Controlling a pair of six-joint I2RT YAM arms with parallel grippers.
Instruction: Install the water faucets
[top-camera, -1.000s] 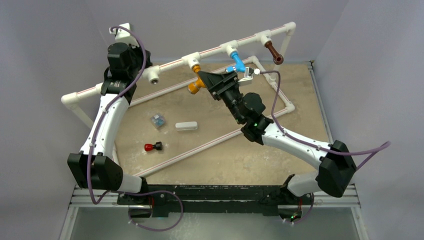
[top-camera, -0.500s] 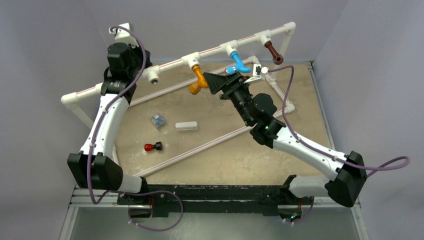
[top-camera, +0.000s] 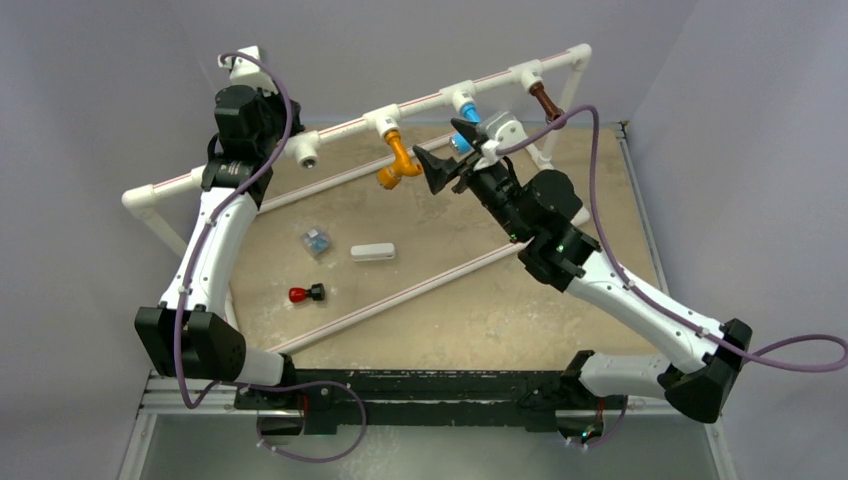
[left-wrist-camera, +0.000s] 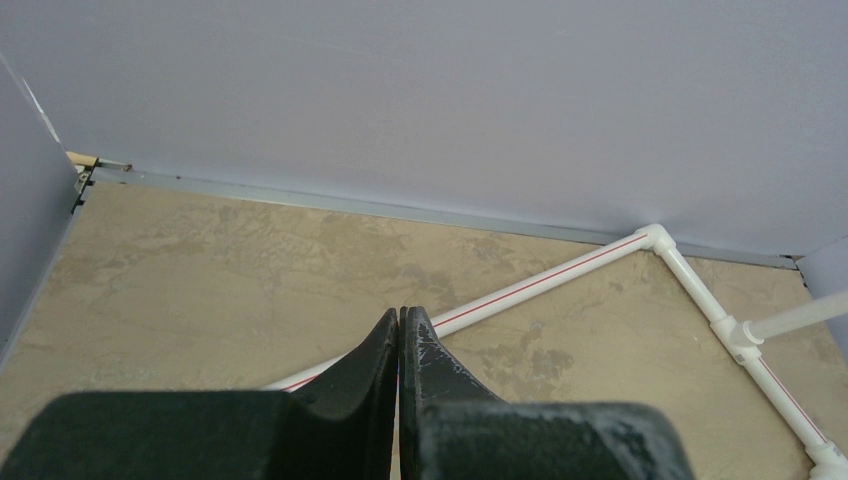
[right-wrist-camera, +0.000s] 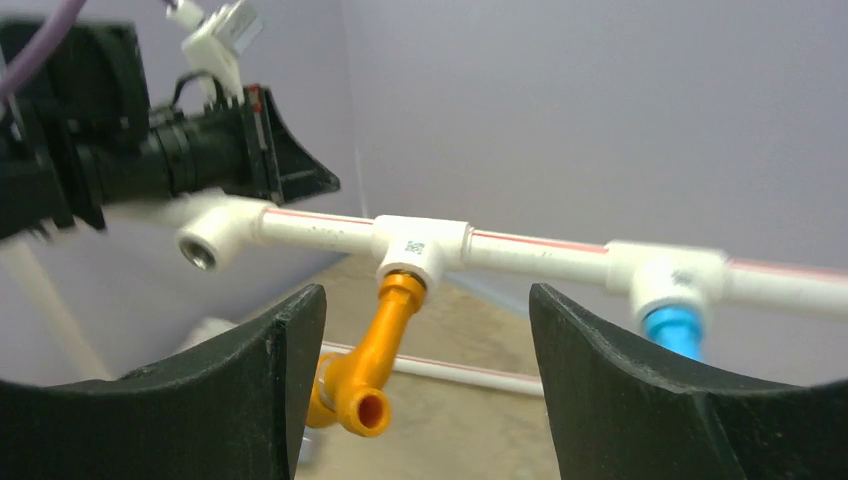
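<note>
Orange faucet (right-wrist-camera: 385, 335), lt-blue faucet (right-wrist-camera: 672, 330), brown faucet (top-camera: 540, 97); white pipe (right-wrist-camera: 530, 248) w/ red stripe.

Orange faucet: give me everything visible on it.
The orange faucet looks like glossy orange-yellow plastic. It has a collar on top, a straight stem slanting down, and a bend ending in a round open spout. Its top end sits in the downward socket of a white tee on the raised pipe, so it hangs above the table. A metal-looking end shows below the tee. Only the tee touches it. The open right gripper is beside it, apart.
</note>
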